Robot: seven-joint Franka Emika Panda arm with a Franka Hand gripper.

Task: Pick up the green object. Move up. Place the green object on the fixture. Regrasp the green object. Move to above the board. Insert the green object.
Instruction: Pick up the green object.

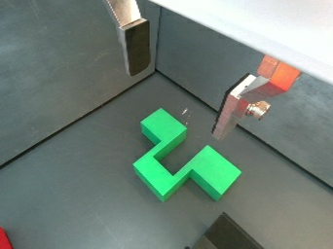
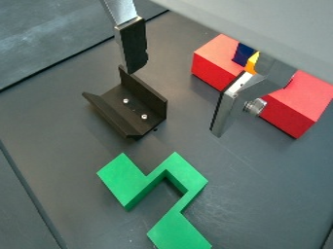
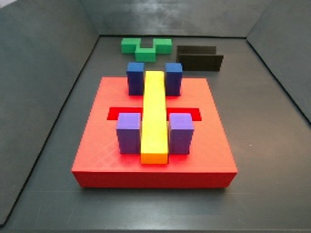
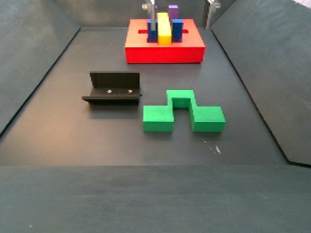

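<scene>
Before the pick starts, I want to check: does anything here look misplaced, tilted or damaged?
Nothing stands out. The green object lies flat on the floor beside the fixture, the gripper hangs open above, and the board looks orderly.

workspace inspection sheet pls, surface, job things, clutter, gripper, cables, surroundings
surface: dark grey floor, bare around the pieces
green object: lies flat on the floor, untouched, beside the fixture
fixture: on the floor, nothing on it
board: red, holds blue and purple blocks and a yellow bar
clutter: nothing seen
gripper: open, hovering above the green object, holding nothing
cables: nothing seen
surroundings: grey walls enclose the floor
</scene>
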